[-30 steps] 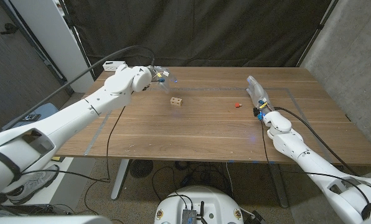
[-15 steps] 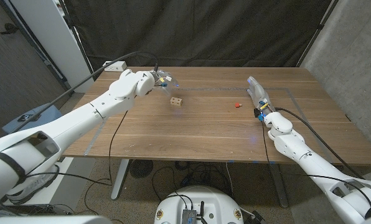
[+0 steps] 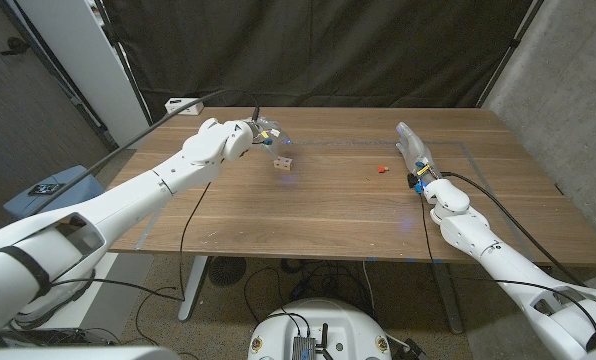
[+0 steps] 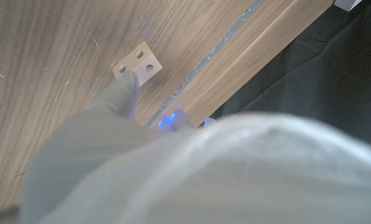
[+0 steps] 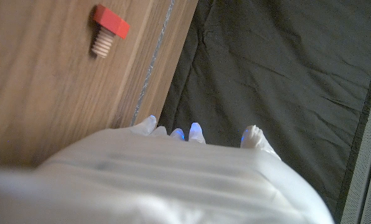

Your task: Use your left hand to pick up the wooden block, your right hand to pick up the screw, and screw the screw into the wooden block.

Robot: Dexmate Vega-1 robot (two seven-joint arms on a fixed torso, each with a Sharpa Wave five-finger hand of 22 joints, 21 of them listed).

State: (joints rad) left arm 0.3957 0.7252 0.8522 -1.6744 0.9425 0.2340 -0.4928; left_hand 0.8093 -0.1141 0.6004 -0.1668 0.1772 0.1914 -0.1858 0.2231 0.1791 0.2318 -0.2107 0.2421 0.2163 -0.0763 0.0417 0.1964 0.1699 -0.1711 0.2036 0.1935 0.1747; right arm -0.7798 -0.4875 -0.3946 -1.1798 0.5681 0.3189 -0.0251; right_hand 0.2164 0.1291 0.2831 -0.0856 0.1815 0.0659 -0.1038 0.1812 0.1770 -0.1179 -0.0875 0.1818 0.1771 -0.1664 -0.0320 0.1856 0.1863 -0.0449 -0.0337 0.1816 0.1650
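Left hand (image 3: pixel 261 131) just beside wooden block (image 3: pixel 284 161) mid-table, one finger (image 4: pixel 124 93) touching it, nothing held, red-headed screw (image 3: pixel 380 169) lying apart on table (image 3: pixel 308 215), right hand (image 3: pixel 415 152) near screw, fingers straight & empty

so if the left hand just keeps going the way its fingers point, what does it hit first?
The wooden block. In the left wrist view a fingertip of the left hand already reaches the block's near edge; whether it touches it yet is unclear. Nothing lies between them.

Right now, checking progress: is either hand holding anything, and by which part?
Nothing is held. The left hand reaches beside the wooden block; the screw lies free.
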